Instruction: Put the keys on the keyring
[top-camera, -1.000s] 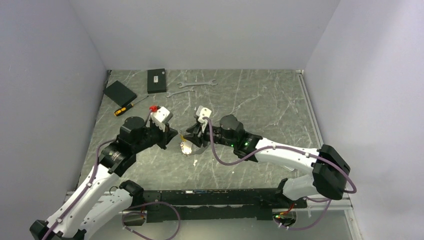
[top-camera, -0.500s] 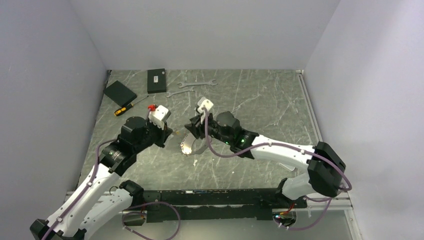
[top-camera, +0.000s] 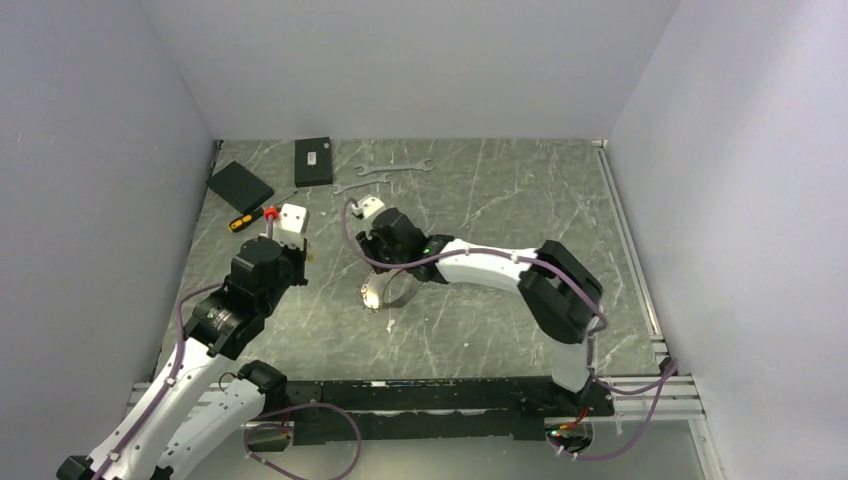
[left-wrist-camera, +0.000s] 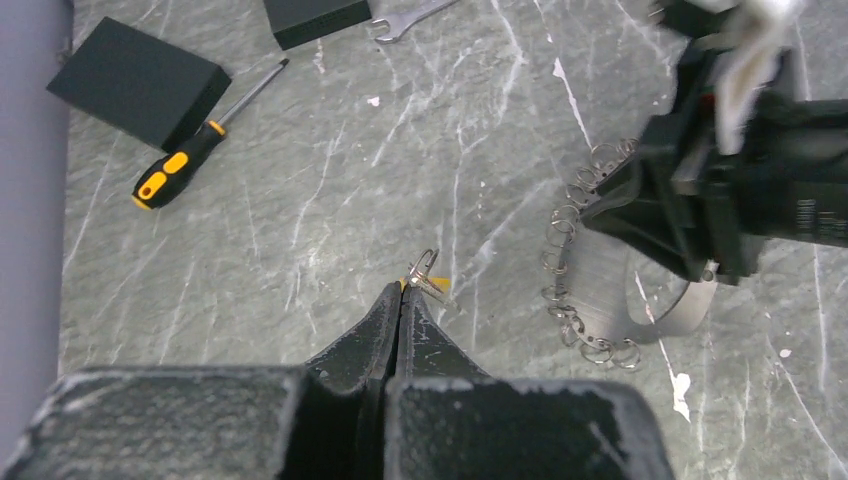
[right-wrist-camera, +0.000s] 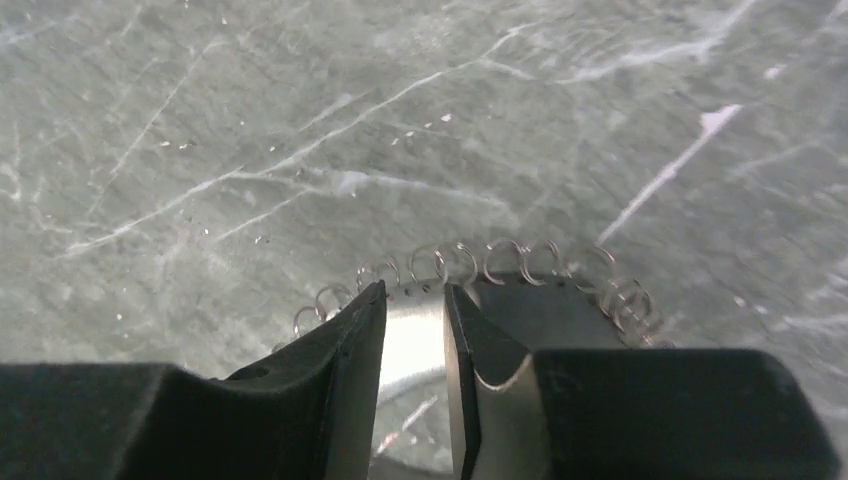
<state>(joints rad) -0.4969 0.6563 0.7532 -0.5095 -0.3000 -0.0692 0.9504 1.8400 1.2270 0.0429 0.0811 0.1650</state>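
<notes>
The left pincer (left-wrist-camera: 402, 292) is pressed fully together, and from its tips juts one small key (left-wrist-camera: 425, 273), brass-yellow with a silvery wire loop on it, held above the desk (top-camera: 500, 200). The keyring (left-wrist-camera: 590, 300) lies on the desk around its middle, a little toward the left edge. It is a silvery metal band bent into a loop, with a row of small wire rings along its rim. The key sits to the left of the keyring and clear of it, with bare desk between them. The right pincer (right-wrist-camera: 413, 290) is in the air above the keyring's far side with a narrow gap between its jaws. In the right wrist view the band fills that gap and the rim's little rings arc past the fingertips, but the jaws do not pinch the band. Toward the far left corner lie two black blocks (top-camera: 240, 183), a screwdriver (top-camera: 255, 212) with a yellow-and-black handle, and two wrenches (top-camera: 397, 166).
</notes>
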